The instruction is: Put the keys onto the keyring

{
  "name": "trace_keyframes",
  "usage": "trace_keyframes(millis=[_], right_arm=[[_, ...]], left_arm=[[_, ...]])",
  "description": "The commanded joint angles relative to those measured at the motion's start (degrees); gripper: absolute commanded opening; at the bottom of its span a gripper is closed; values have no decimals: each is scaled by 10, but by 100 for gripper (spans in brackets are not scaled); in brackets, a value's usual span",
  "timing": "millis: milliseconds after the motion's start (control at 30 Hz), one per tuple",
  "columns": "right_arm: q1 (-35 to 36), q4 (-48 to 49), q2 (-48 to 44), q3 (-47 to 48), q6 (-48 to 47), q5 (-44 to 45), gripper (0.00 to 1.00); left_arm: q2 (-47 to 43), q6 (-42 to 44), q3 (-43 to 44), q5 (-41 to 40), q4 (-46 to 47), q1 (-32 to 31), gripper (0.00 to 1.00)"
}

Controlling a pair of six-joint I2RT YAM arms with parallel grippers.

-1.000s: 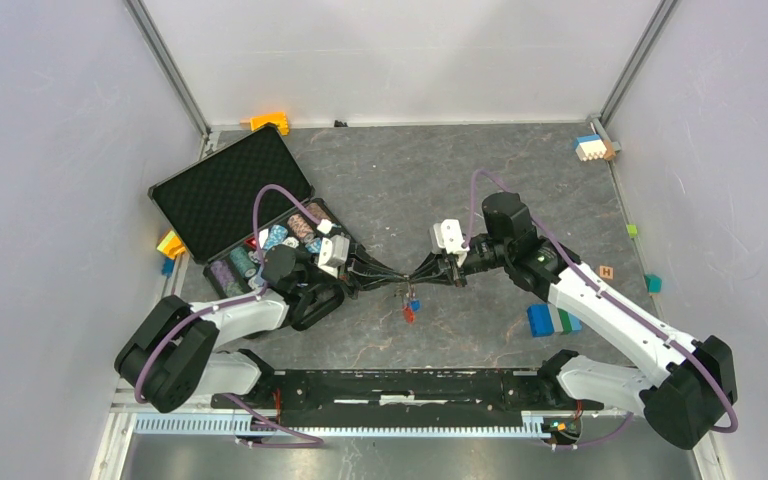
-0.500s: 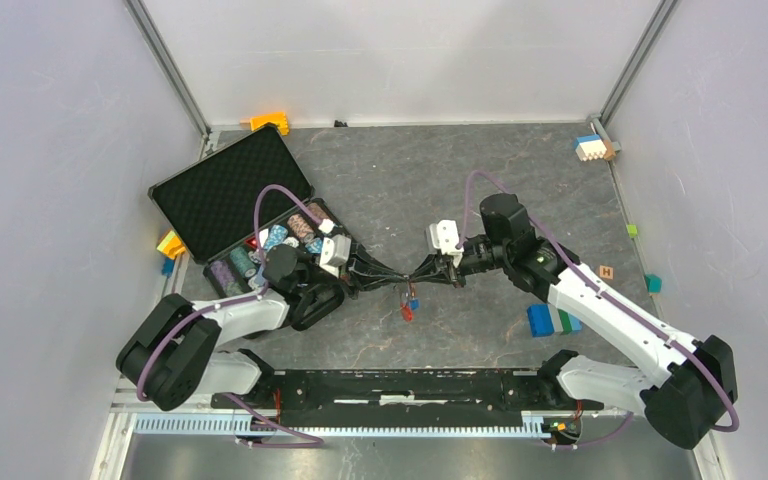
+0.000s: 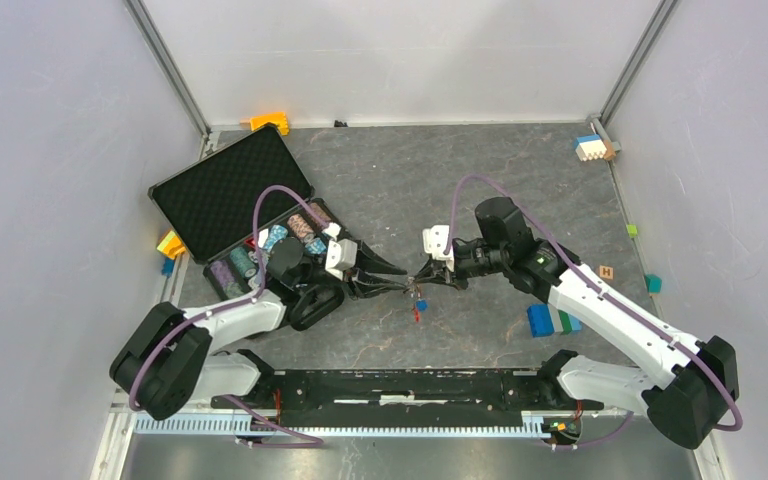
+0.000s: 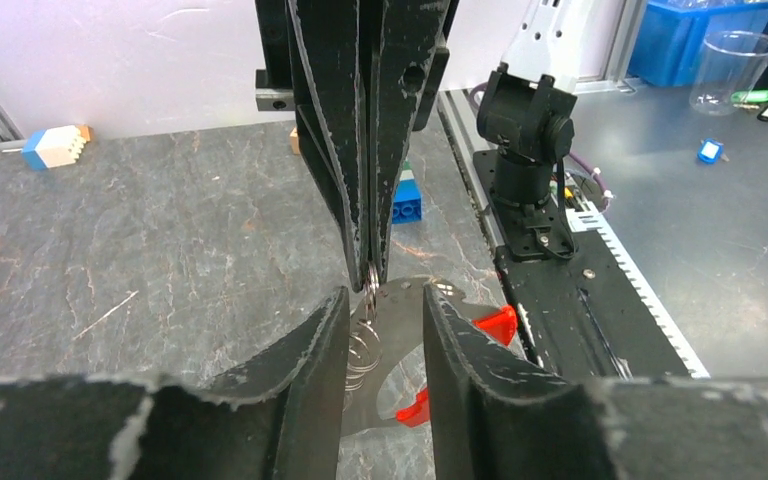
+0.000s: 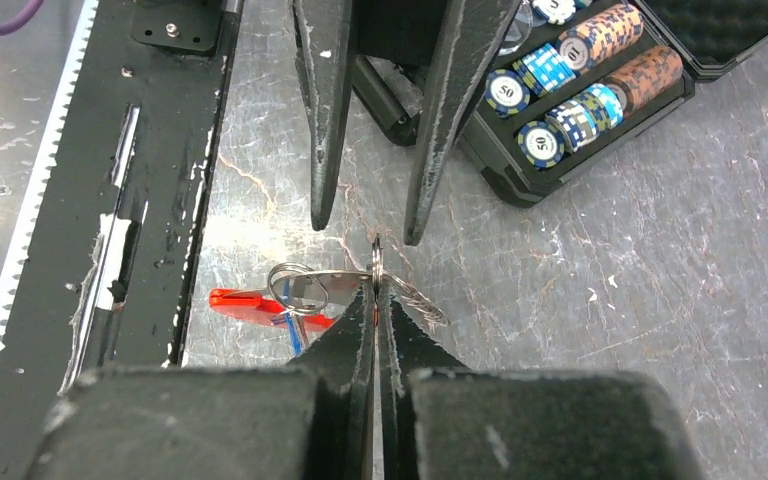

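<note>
My right gripper is shut on a small metal ring of the keyring and holds it above the table. The silvery chain strap and the long red clip hang from it, with a second ring and the thin blue key. I cannot tell the red key from the clip. My left gripper is open, its fingertips either side of the ring without touching it. In the top view the left gripper and right gripper meet at mid-table, red and blue bits dangling below.
An open black case with poker chips lies behind the left arm. A blue and green block sits by the right arm. Small coloured blocks lie along the table edges. The black base rail runs along the near edge.
My left gripper has opened and stayed in nearly the same place. My right gripper has moved slightly left with the ring still in it.
</note>
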Motion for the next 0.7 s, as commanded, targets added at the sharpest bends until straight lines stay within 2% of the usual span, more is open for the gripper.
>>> trace_keyframes(millis=[0, 133, 267, 500, 667], right_arm=[[7, -1, -13, 31, -11, 16, 0], [11, -23, -2, 47, -16, 30, 0], [21, -55, 15, 69, -24, 56, 0], [36, -75, 30, 88, -33, 94, 0], [45, -91, 43, 101, -39, 111, 0]], left_arm=[[-25, 71, 30, 8, -65, 1, 44], [-36, 129, 63, 11, -166, 1, 58], [-44, 199, 105, 12, -309, 1, 61], [-51, 230, 135, 6, -387, 1, 63], [-51, 238, 159, 7, -441, 1, 57]])
